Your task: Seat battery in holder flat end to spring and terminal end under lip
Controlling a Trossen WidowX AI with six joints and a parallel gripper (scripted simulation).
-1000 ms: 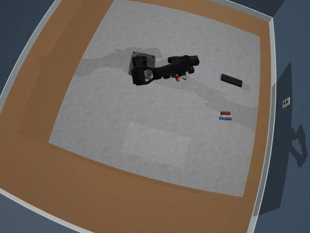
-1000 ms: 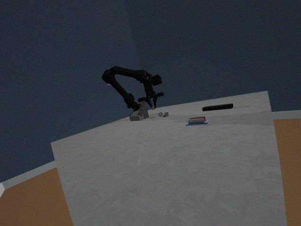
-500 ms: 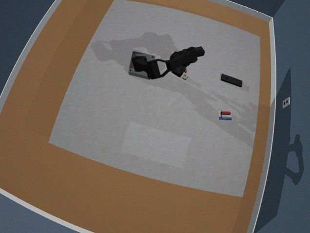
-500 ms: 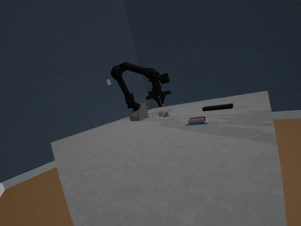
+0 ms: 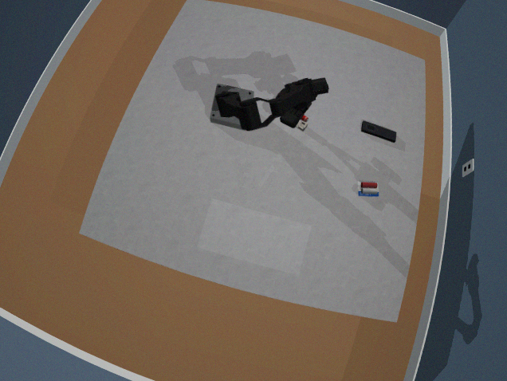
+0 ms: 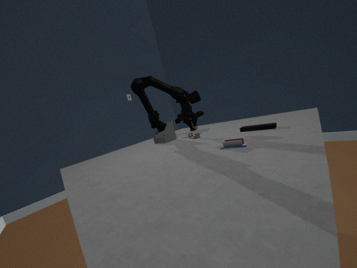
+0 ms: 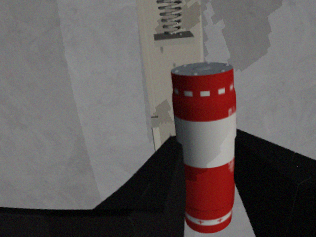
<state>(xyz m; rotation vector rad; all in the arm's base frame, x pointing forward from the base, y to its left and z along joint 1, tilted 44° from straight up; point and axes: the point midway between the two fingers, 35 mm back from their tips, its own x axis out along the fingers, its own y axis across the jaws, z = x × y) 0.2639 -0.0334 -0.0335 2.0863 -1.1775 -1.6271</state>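
Observation:
My gripper (image 7: 204, 143) (image 5: 300, 119) (image 6: 192, 125) is shut on a red-and-white battery (image 7: 202, 113) (image 5: 304, 118) (image 6: 194, 126). The battery sticks out forward from between the black fingers, its free end pointing away from me. In the wrist view, the pale battery holder (image 7: 161, 73) (image 5: 302, 126) (image 6: 193, 137) lies on the grey mat just below and to the left of the battery. Its coiled spring (image 7: 169, 16) sits at its far end. The battery hangs a little above the holder and does not touch it. The holder's near end is partly hidden behind the battery and fingers.
A flat black bar (image 5: 379, 131) (image 6: 257, 126) lies far to the right. A red and a white cylinder on a blue strip (image 5: 368, 188) (image 6: 233, 142) lie nearer, also to the right. The arm's grey base (image 5: 218, 116) (image 6: 165, 135) stands left of the holder.

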